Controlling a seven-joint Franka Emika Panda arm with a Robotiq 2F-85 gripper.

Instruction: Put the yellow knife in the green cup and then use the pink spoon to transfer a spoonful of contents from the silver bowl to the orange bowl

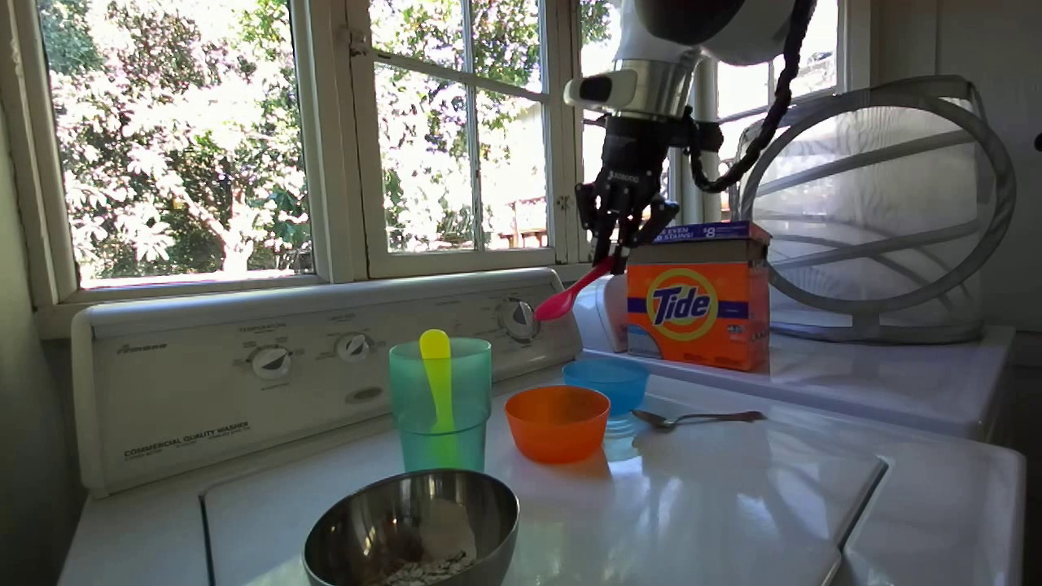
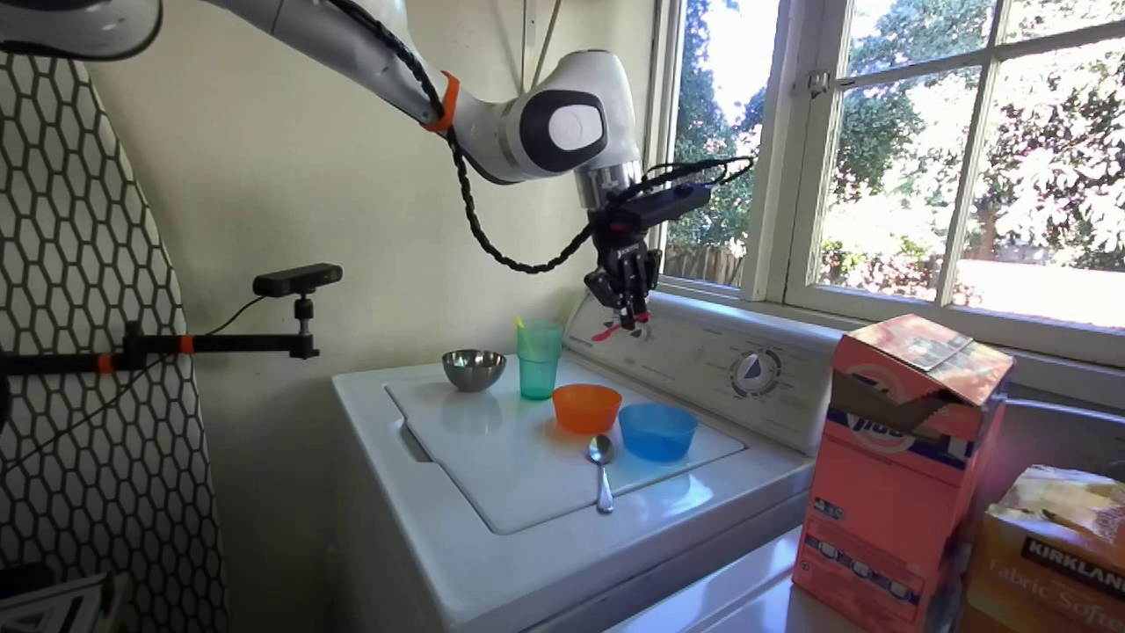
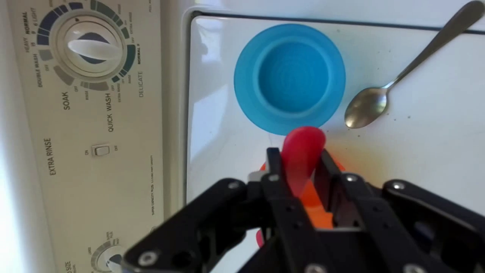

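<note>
In an exterior view, the black Robotiq gripper [image 1: 610, 264] hangs in the air over a white washing machine [image 1: 676, 505]. Its jaws are narrow, closed on the handle of the pink spoon [image 1: 557, 307], whose bowl slopes down and out above the dishes. At the front is the silver bowl [image 1: 366, 521], cut off by the lower edge, with pale flakes [image 1: 435, 568] inside. Just beyond it the translucent green cup [image 1: 409, 403] stands upright, and the yellow knife [image 1: 435, 343] is in it, rounded end poking above the rim. Next along sits the orange bowl [image 1: 558, 427], then a blue plastic bowl [image 1: 623, 387] partly behind it, and a metal spoon [image 1: 704, 417] lying flat. A Tide box [image 1: 692, 317] stands on the neighbouring white surface.

In an exterior view that takes in a small black camera [image 2: 297, 280] on a bracket, I see the silver bowl, green cup, orange bowl and blue plastic bowl in a row, the yellow knife leaning to one side of the cup. I can't tell whether the orange and blue bowls touch. The gripper hangs in front of the control panel [image 2: 685, 352]. The Tide box is close by, next to a Kirkland fabric softener box [image 2: 1037, 571].

In the wrist view, the fingers [image 3: 274, 163] come in from below with the pink spoon's handle end between them, blurred. The orange bowl shows behind them, mostly hidden. A white dial [image 3: 93, 49] sits off to the left.
</note>
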